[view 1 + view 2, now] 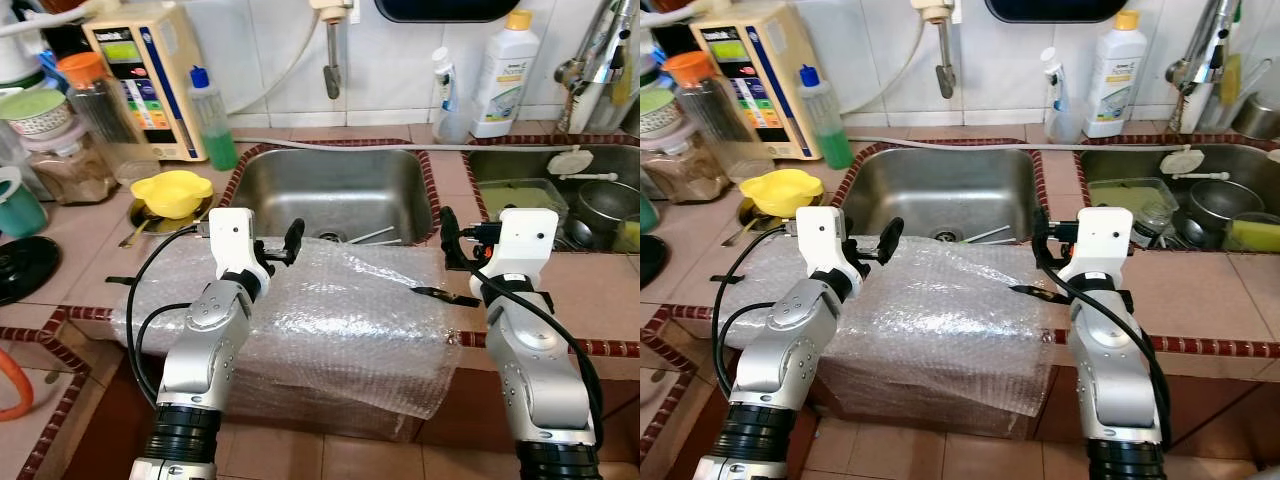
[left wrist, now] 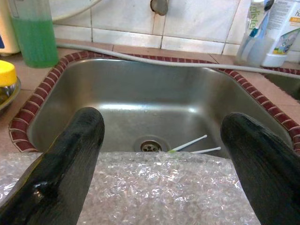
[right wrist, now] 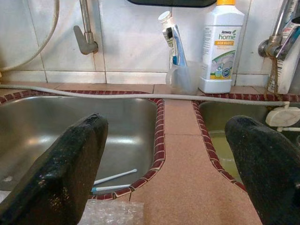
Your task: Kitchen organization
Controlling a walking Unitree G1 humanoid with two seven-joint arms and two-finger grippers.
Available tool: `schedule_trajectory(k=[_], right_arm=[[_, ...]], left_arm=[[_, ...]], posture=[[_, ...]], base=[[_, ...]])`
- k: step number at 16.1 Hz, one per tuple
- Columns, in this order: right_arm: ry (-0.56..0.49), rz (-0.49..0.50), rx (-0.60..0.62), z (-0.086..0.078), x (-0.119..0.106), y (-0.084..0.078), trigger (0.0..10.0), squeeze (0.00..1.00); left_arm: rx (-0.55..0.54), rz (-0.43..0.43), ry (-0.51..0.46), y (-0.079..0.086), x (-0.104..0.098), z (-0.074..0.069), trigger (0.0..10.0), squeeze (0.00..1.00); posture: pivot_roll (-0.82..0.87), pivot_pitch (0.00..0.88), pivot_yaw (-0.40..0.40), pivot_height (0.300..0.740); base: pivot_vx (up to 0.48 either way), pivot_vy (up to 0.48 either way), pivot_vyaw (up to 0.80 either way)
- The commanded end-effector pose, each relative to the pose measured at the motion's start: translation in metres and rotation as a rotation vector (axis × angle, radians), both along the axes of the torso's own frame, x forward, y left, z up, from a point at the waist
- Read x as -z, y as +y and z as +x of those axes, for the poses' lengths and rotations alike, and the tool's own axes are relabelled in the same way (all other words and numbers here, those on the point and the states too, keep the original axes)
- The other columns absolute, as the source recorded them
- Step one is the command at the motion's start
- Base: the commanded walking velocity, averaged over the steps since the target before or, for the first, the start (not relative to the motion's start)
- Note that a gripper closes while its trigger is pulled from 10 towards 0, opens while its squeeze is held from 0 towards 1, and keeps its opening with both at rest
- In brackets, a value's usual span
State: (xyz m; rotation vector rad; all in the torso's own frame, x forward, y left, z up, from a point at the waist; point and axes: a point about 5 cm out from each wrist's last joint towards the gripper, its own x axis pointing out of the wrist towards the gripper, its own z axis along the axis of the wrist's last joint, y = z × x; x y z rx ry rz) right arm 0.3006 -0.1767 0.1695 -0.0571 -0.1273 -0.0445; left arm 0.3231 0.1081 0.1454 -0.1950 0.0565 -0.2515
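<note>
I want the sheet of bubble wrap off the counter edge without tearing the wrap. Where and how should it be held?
Probably by its two short ends, one gripper per side: the left gripper from the left, the right gripper from the right. The sheet of bubble wrap is wide, lies loose along the counter front before the sink, and hangs down over the edge. Both grippers are open above it.

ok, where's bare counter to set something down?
Free: the tile strip between the left sink and right sink, and counter by the right gripper. Crowded: jars far left, bubble wrap in front.
</note>
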Motion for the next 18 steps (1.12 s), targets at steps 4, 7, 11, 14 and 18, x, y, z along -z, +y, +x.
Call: schedule_trajectory(k=[4,7,11,14,18], right_arm=[[-0.029,0.014,0.006,-0.002,-0.006,0.003,10.0,0.0],[-0.032,0.021,0.008,0.0,-0.007,0.003,10.0,0.0],[-0.03,0.024,0.014,-0.001,-0.006,0.003,10.0,0.0],[-0.043,0.022,0.034,0.0,-0.01,-0.002,10.0,0.0],[-0.045,0.011,0.071,-0.001,-0.01,-0.011,10.0,0.0]], left_arm=[[0.025,-0.004,-0.01,-0.001,-0.011,0.003,10.0,0.0],[0.024,-0.022,0.007,-0.001,-0.011,0.002,10.0,0.0],[0.037,-0.018,0.007,-0.003,-0.011,0.001,10.0,0.0],[0.059,-0.017,-0.035,-0.005,-0.017,0.002,10.0,0.0],[0.125,-0.033,-0.068,-0.011,-0.021,-0.001,10.0,0.0]], posture=[[-0.09,0.0,0.139,0.74],[-0.08,0.0,0.144,0.74],[-0.08,0.0,0.147,0.74],[-0.09,0.0,0.154,0.74],[-0.09,0.0,0.157,0.74]], base=[[0.0,0.156,0.0],[0.0,0.441,0.0],[0.0,0.456,0.0],[0.0,0.0,0.0],[0.0,0.0,0.0]])
